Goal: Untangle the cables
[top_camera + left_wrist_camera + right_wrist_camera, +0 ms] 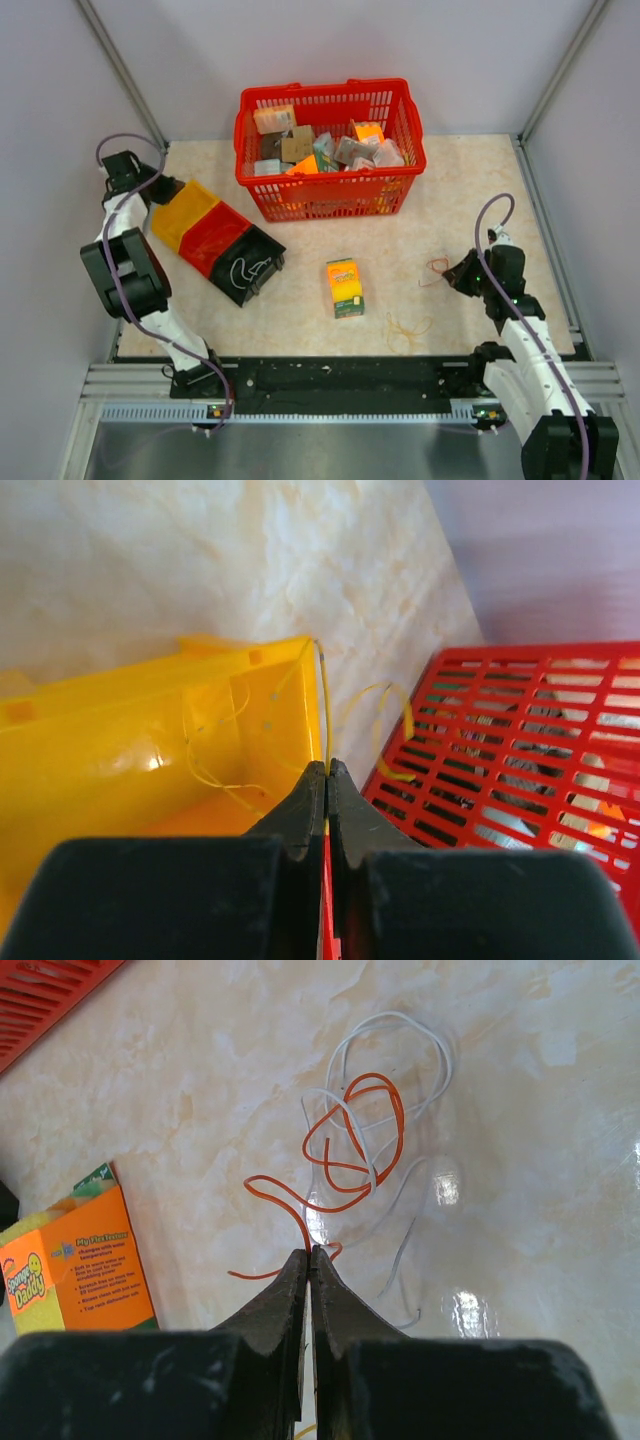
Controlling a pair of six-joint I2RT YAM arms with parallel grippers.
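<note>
Right gripper (309, 1252) fills the bottom of its wrist view, its jaws pressed together on one end of the orange cable (352, 1140), low over the right side of the worktop (540, 1210). That cable loops away from the pinch and threads through the white cable (400, 1035), so the two lie as one knot on the marbled surface. Holding an end and not the middle looks meant to let the orange strand be drawn out of the white loops. Left of the knot lies the Scrub Daddy sponge box (70, 1270).

At the far left, the left gripper (327, 767) is likewise clamped, apparently on a thin yellow cable (323, 700) that rises past the corner of the yellow bin (120, 710) and curls toward the red basket (520, 750). A grip right at that bin suggests the strands are meant to be sorted by colour.

From above, a loose tan-yellow cable (405, 328) rests alone on the near worktop, and a white coil (248, 270) sits in the black bin (268, 245).
</note>
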